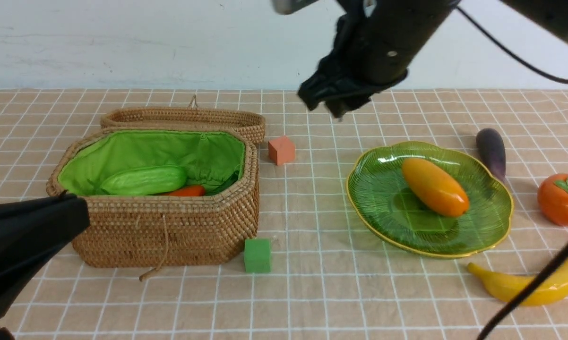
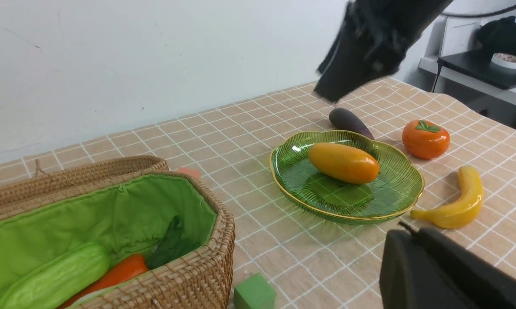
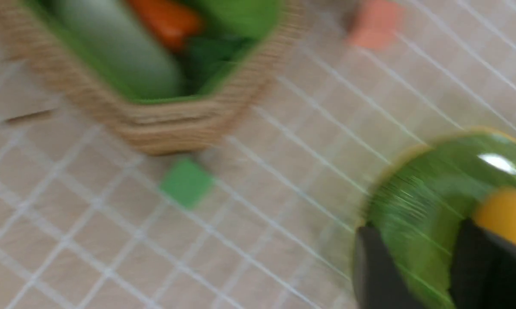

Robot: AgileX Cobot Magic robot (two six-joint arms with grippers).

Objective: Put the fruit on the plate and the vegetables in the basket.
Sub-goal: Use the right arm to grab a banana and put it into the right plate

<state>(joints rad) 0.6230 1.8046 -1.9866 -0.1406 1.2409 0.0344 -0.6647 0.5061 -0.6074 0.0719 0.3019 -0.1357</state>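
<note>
The basket (image 1: 170, 231) stands open at the left, with the cucumber (image 1: 144, 180) and the carrot (image 1: 187, 191) lying inside on its green lining. On the plate (image 1: 388, 198) at the right lies the mango (image 1: 435, 186). The eggplant (image 1: 492, 151) rests on the cloth behind the plate. Right of the plate sits the persimmon (image 1: 563, 198), and the banana (image 1: 525, 285) lies in front of it. My right gripper (image 1: 324, 106) hangs high over the plate's left edge, open (image 3: 421, 266) and holding nothing. My left gripper (image 1: 76, 203) is shut and empty in front of the basket's left corner.
The basket's lid (image 1: 185, 118) lies folded back behind it. An orange cube (image 1: 281, 150) sits right of the lid and a green cube (image 1: 257, 255) at the basket's front right corner. A black cable (image 1: 534, 283) crosses in front of the banana.
</note>
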